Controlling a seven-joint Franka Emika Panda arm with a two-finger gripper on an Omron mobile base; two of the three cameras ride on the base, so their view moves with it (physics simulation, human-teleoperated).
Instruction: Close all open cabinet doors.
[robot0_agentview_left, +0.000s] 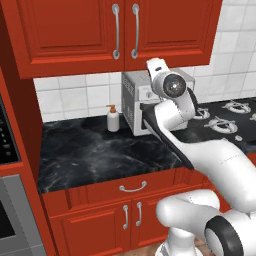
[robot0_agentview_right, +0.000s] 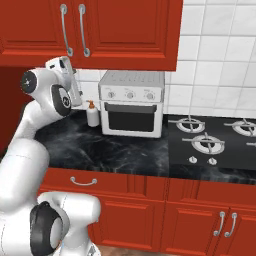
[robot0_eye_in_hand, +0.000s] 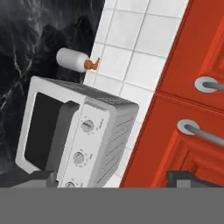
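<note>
Doors (robot0_agentview_left: 125, 30) above worktop (robot0_agentview_left: 100, 150) look flush; gripper (robot0_eye_in_hand: 113, 180), jaws spread, empty; press flat beside handles (robot0_agentview_right: 73, 30) to confirm.

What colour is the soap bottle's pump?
Orange-brown, on a white soap bottle; clearest in the hand view.

The back wall (robot0_agentview_right: 210, 65) is covered with white square tiles with grey joints. Below it runs a black marble counter with white veins (robot0_agentview_left: 95, 150). On the counter, at 12 o'clock in the right base view, stands a silver toaster oven with a dark glass door and three knobs (robot0_agentview_right: 132, 105). Just beside it at 9 o'clock stands a small white soap bottle with an orange pump (robot0_agentview_right: 92, 116). At 3 o'clock lies a black gas hob with silver burner rings (robot0_agentview_right: 210, 142). Under the counter are glossy red lower cupboards with silver handles (robot0_agentview_right: 195, 225).
</note>
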